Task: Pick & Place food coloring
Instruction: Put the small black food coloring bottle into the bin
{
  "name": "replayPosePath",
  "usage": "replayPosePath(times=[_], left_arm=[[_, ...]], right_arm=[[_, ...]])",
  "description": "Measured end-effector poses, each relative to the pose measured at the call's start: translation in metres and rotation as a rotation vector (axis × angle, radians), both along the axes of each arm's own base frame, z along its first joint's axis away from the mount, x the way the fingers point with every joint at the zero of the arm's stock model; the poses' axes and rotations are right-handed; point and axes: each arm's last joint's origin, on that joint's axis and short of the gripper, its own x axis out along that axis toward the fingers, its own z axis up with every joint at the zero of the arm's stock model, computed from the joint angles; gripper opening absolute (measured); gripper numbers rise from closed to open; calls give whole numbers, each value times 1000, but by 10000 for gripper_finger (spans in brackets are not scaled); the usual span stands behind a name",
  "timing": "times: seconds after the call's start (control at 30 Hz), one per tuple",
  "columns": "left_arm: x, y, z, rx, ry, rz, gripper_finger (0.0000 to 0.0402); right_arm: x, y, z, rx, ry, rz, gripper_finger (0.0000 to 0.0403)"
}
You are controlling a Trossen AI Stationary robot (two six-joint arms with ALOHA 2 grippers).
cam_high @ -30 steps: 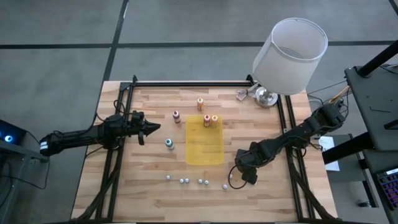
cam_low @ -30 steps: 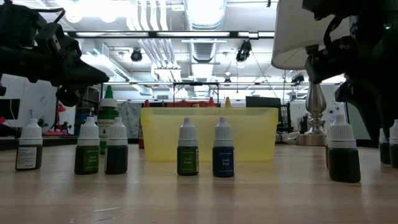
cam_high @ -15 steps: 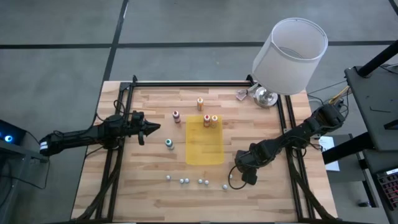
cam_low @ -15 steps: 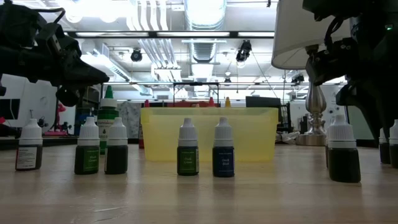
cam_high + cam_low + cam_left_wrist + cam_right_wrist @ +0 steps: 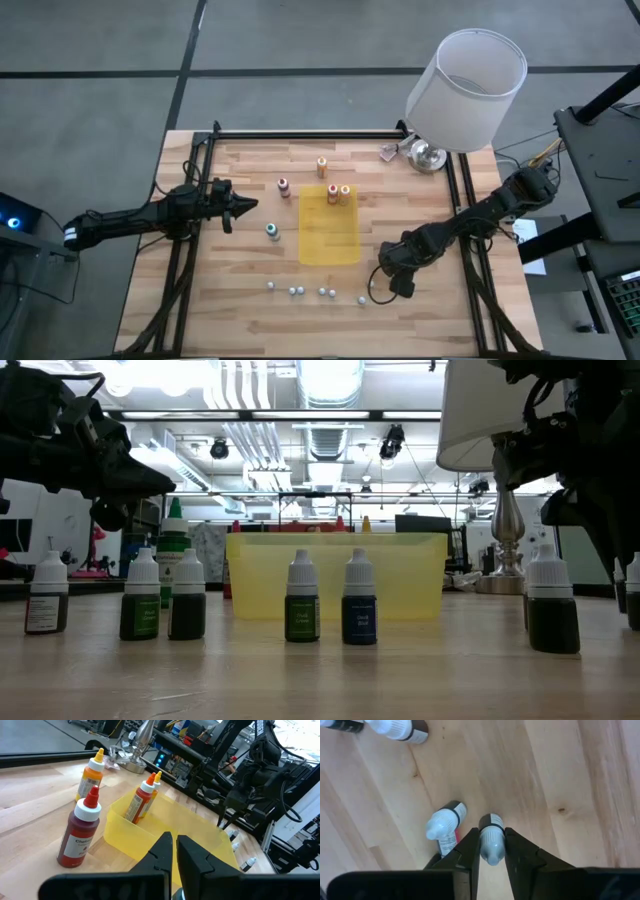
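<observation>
Right wrist view: the right gripper [image 5: 492,851] is set over a white-capped bottle [image 5: 491,838], its two dark fingers [image 5: 466,851] narrowed against the bottle's sides, so a grip on it is judged to be finished rather than forming. A second capped bottle [image 5: 446,821] is seen just beside the left-hand finger, apparently tilted or lying; whether it is touched cannot be told. For a clean pick, the lift is best taken straight up so the neighbour is not dragged.

From above, the right gripper [image 5: 395,278] is placed at the near right of the table [image 5: 250,300], just past the end of a row of small white-capped bottles [image 5: 297,291]. The yellow tray [image 5: 330,235] is found near the middle, with two orange-topped bottles [image 5: 338,192] at its far end; a dark red bottle [image 5: 284,186], an orange one [image 5: 322,166] and a teal one [image 5: 273,231] are stood around it. Open wood is left between gripper and tray, so a short raised carry is judged feasible. The lamp [image 5: 465,90] and the table's right rail are to be kept clear of the elbow. The left gripper [image 5: 240,206], fingers pressed together, is held waiting left of the tray.
</observation>
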Motion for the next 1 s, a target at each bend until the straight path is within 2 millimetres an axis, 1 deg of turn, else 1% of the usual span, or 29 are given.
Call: replayPosePath(times=[0.2,0.37,0.5,0.63,0.8,0.9,1.0], left_arm=[[0,0,0,0,0,0,0],[0,0,0,0,0,0,0],[0,0,0,0,0,0,0],[0,0,0,0,0,0,0],[0,0,0,0,0,0,0],[0,0,0,0,0,0,0],[0,0,0,0,0,0,0]], right_arm=[[-3,-3,11,15,-35,4,62],[3,-2,27,37,-52,47,62],[12,-1,48,40,-101,95,62],[21,-5,65,29,-103,117,62],[33,-12,79,-2,-79,175,61],[44,-17,88,-16,-94,203,61],[54,-23,92,-30,-93,224,61]])
